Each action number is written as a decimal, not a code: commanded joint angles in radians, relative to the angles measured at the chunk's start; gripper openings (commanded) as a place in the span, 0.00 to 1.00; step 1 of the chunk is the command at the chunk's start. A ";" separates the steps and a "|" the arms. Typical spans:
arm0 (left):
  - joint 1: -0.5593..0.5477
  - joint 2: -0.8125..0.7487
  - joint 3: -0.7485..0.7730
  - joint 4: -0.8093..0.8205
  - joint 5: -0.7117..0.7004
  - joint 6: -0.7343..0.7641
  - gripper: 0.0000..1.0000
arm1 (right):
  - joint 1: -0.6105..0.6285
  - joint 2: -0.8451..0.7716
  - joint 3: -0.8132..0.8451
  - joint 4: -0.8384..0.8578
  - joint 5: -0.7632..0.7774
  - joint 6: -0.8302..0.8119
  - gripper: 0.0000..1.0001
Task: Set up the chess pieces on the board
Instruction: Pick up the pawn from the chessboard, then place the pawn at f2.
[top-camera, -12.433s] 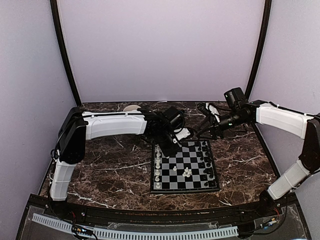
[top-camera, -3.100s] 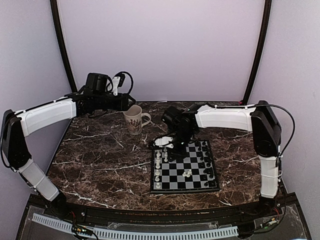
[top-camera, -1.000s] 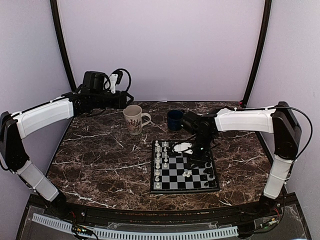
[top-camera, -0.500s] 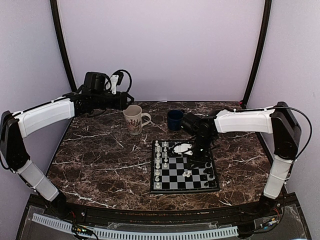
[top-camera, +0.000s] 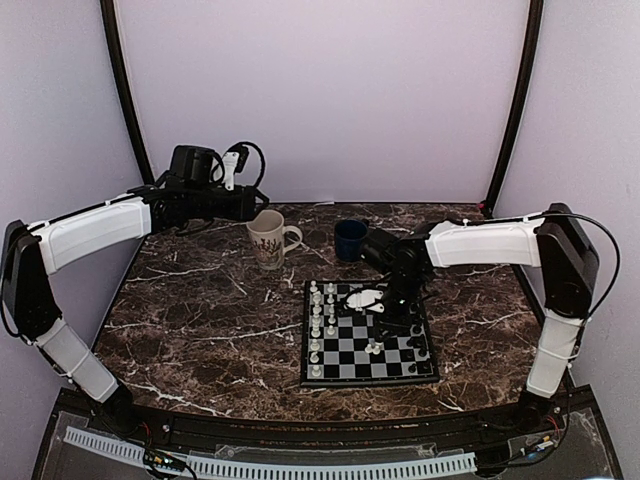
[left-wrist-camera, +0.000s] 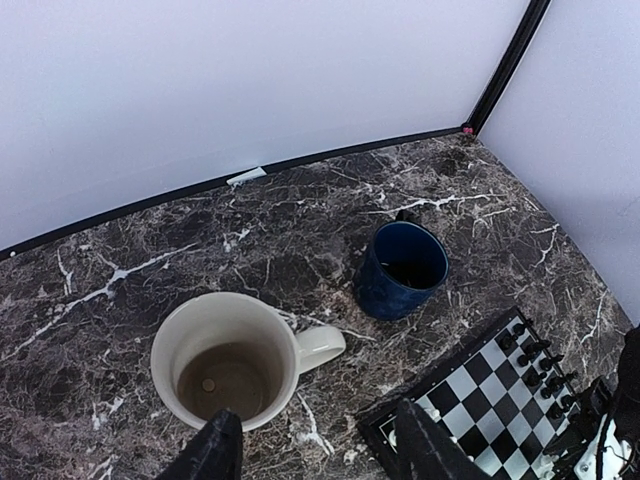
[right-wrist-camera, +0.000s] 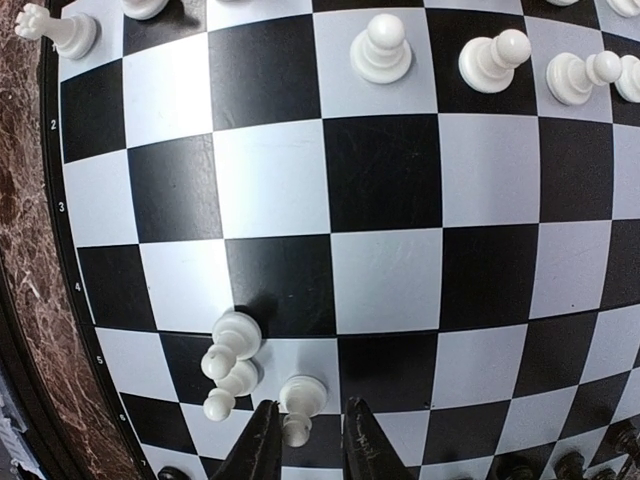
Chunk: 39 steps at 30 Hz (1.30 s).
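The board (top-camera: 352, 352) lies right of centre on the table. White chess pieces (top-camera: 317, 320) line its left side and black ones (top-camera: 415, 322) its right side. Three white pawns (top-camera: 374, 347) cluster mid-board. In the right wrist view two of them (right-wrist-camera: 230, 352) touch, and a third pawn (right-wrist-camera: 300, 398) stands just ahead of my right gripper (right-wrist-camera: 312, 450), its head between the slightly parted fingertips. The right gripper (top-camera: 388, 322) hangs low over the board, open. My left gripper (left-wrist-camera: 320, 455) is open and empty, raised at the back left (top-camera: 252, 204).
A cream mug (top-camera: 268, 238) stands left of the board's far edge; it looks brownish at the bottom inside in the left wrist view (left-wrist-camera: 225, 370). A dark blue mug (top-camera: 350, 239) stands behind the board, also seen in the left wrist view (left-wrist-camera: 402, 268). The walls are close behind.
My right gripper has shifted slightly left over the board, toward the pawn cluster. The left arm has stayed still.
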<state>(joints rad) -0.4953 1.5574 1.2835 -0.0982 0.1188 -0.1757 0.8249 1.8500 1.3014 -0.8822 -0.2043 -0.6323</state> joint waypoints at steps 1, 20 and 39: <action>0.006 -0.003 -0.001 0.003 0.014 0.009 0.54 | 0.005 0.017 -0.015 0.012 0.023 -0.002 0.23; 0.007 -0.007 0.002 -0.006 -0.010 0.022 0.54 | 0.027 0.079 0.173 -0.028 0.030 -0.009 0.11; 0.006 -0.036 0.001 -0.005 -0.045 0.041 0.54 | 0.168 0.246 0.376 -0.094 -0.043 -0.017 0.11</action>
<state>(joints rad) -0.4946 1.5631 1.2835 -0.1032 0.0849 -0.1516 0.9749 2.0705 1.6360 -0.9474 -0.2287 -0.6422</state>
